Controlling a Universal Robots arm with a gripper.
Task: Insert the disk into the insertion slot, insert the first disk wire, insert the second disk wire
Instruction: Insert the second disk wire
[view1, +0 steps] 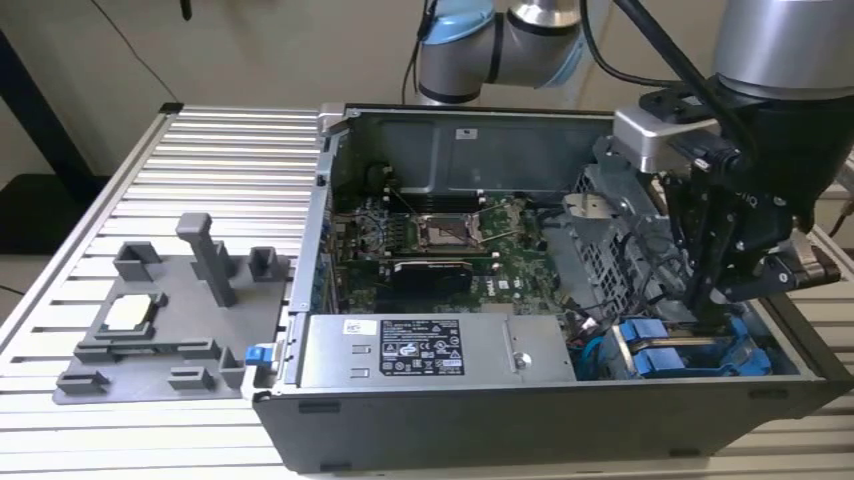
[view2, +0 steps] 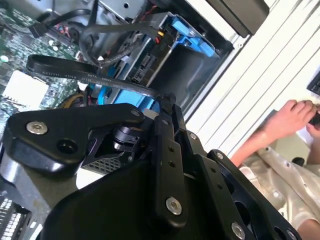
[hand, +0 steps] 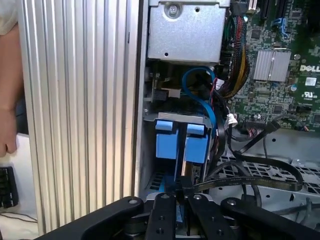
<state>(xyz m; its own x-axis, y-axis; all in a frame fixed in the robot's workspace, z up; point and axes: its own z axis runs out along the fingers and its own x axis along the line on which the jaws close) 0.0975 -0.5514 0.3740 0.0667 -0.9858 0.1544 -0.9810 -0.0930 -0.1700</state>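
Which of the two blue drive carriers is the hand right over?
The blue carrier farther back in the exterior view: the hand hangs directly above its top edge. The other blue carrier sits beside it toward the near side wall of the case, clear of the hand.

Bright blue disk (hand: 181, 141) carrier frame

Black cables (hand: 260, 182) and blue cable (hand: 202, 97) crowding the insertion slot (hand: 172, 172) beside the disk (hand: 196, 145).

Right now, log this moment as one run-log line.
gripper: above drive cage, shut on flat black cable | disk: blue carrier seated in insertion slot | person's hand beside table
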